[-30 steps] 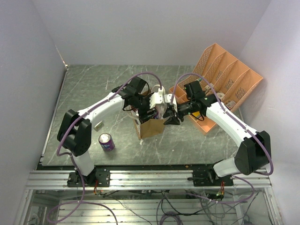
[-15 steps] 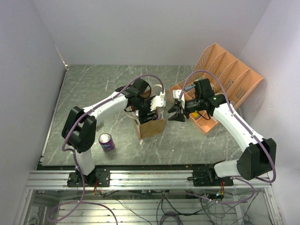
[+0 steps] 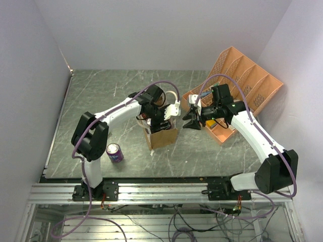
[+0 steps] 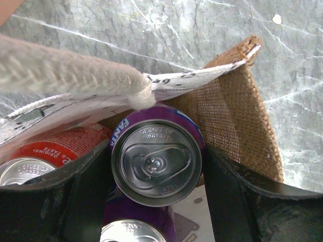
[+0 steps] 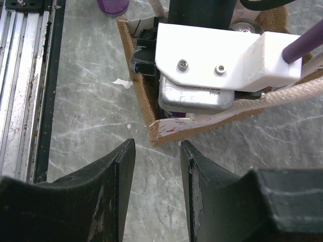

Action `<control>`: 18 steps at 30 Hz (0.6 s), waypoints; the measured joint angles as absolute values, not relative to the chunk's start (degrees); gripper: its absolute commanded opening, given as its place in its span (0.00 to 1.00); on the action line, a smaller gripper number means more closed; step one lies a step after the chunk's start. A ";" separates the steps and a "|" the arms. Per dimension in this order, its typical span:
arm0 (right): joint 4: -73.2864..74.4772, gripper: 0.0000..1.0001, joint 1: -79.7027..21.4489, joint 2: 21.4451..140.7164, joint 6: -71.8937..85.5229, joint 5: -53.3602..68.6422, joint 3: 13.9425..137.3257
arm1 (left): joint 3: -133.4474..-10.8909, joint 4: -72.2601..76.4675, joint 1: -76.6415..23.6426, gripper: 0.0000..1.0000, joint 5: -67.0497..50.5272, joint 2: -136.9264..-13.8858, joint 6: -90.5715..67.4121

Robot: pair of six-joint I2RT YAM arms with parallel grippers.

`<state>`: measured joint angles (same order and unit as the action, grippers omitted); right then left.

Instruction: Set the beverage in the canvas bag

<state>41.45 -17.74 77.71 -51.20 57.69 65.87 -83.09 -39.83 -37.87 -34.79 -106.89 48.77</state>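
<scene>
The tan canvas bag (image 3: 164,136) stands mid-table, with its burlap wall (image 4: 237,116) and cream handle (image 4: 65,73) in the left wrist view. My left gripper (image 3: 157,120) reaches down into the bag. Its jaws stand on both sides of an upright purple Fanta can (image 4: 156,161) and appear shut on it. A red can (image 4: 60,148) and another purple can (image 4: 133,232) are also inside the bag. My right gripper (image 5: 156,145) is open and empty just right of the bag's corner (image 5: 146,101), well above the table.
A second purple can (image 3: 114,152) stands on the table left of the bag, and also shows in the right wrist view (image 5: 112,5). A small cream block (image 3: 106,134) lies near it. An orange desk organizer (image 3: 237,85) lies at the back right. The metal rail (image 3: 161,191) runs along the near edge.
My right gripper has drawn back to the right, away from the bag's edge. My left gripper stays in the bag's mouth, its wrist shifted slightly.
</scene>
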 measured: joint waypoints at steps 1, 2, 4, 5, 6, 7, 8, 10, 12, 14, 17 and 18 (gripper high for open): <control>41.43 0.41 -17.67 77.71 -51.16 57.69 65.87 | -83.09 -39.99 -37.91 0.34 -34.74 -106.96 48.90; 41.43 0.41 -17.63 77.71 -51.11 57.69 65.87 | -83.09 -40.03 -37.95 0.36 -34.65 -106.98 49.01; 41.43 0.41 -17.58 77.71 -51.05 57.69 65.87 | -83.09 -40.10 -38.04 0.40 -34.46 -106.98 49.08; 41.43 0.41 -17.52 77.69 -51.00 57.69 65.87 | -83.09 -40.10 -38.09 0.42 -34.33 -106.98 49.10; 41.39 0.41 -17.43 77.69 -50.98 57.71 65.84 | -83.09 -40.10 -38.11 0.44 -34.26 -106.98 49.12; 41.28 0.41 -17.32 77.67 -50.96 57.71 65.80 | -83.09 -40.07 -38.15 0.46 -34.15 -106.98 49.12; 41.17 0.41 -17.21 77.60 -50.92 57.69 65.73 | -83.09 -40.07 -38.17 0.48 -34.04 -106.98 49.10; 40.97 0.41 -17.08 77.49 -50.78 57.69 65.65 | -83.09 -40.07 -38.28 0.51 -33.82 -106.98 49.10; 40.75 0.41 -17.02 77.38 -50.59 57.71 65.54 | -83.09 -40.07 -38.37 0.53 -33.63 -106.98 49.10; 40.60 0.41 -16.95 77.30 -50.37 57.71 65.45 | -83.09 -40.05 -38.37 0.55 -33.52 -106.96 49.06; 40.49 0.41 -16.86 77.28 -50.17 57.71 65.43 | -83.09 -40.05 -38.41 0.59 -33.43 -106.96 49.04; 40.42 0.41 -16.80 77.28 -50.13 57.71 65.43 | -83.09 -40.03 -38.41 0.60 -33.41 -106.96 49.01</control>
